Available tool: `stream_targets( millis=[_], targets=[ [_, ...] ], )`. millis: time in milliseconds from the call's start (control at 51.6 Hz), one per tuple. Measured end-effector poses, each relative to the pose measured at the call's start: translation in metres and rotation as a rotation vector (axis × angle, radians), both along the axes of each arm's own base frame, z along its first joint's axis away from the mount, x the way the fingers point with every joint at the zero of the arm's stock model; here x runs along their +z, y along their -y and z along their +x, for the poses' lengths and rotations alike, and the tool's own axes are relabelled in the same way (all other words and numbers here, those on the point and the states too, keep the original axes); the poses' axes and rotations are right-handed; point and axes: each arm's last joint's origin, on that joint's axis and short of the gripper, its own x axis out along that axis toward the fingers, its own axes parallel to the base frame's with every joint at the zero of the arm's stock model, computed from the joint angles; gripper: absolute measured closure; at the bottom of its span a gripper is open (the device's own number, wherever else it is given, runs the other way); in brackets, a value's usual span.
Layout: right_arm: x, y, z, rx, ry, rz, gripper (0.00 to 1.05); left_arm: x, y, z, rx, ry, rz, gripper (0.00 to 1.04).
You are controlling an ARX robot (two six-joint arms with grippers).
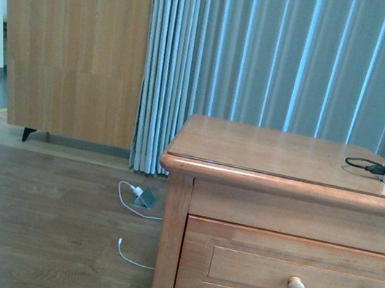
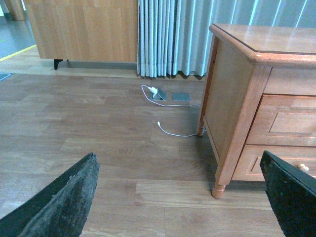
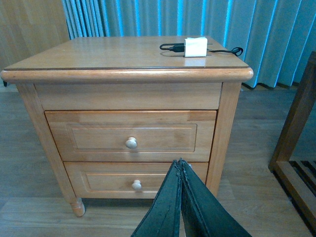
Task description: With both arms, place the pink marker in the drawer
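The drawer is the upper one of a honey-brown dresser, closed, with a small round light knob; the front view shows it too, as the drawer. No pink marker shows in any view. My right gripper is shut with nothing between its black fingers; it hangs in front of the dresser, low, at the lower drawer's height. My left gripper is open wide and empty, over the floor off the dresser's left side. Neither arm appears in the front view.
A white charger block with a black cable lies on the dresser top. A lower drawer sits under the top one. White cables and a floor socket lie left of the dresser. A wooden frame stands to its right.
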Motion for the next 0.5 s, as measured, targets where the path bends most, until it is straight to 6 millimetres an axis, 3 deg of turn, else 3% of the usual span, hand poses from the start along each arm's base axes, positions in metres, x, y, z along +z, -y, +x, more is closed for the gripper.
stream_targets(
  millis=[504],
  targets=[
    [-0.013, 0.0, -0.016, 0.001, 0.006, -0.001, 1.03, 0.0, 0.0, 0.0, 0.0, -0.001, 0.0, 0.06]
  ],
)
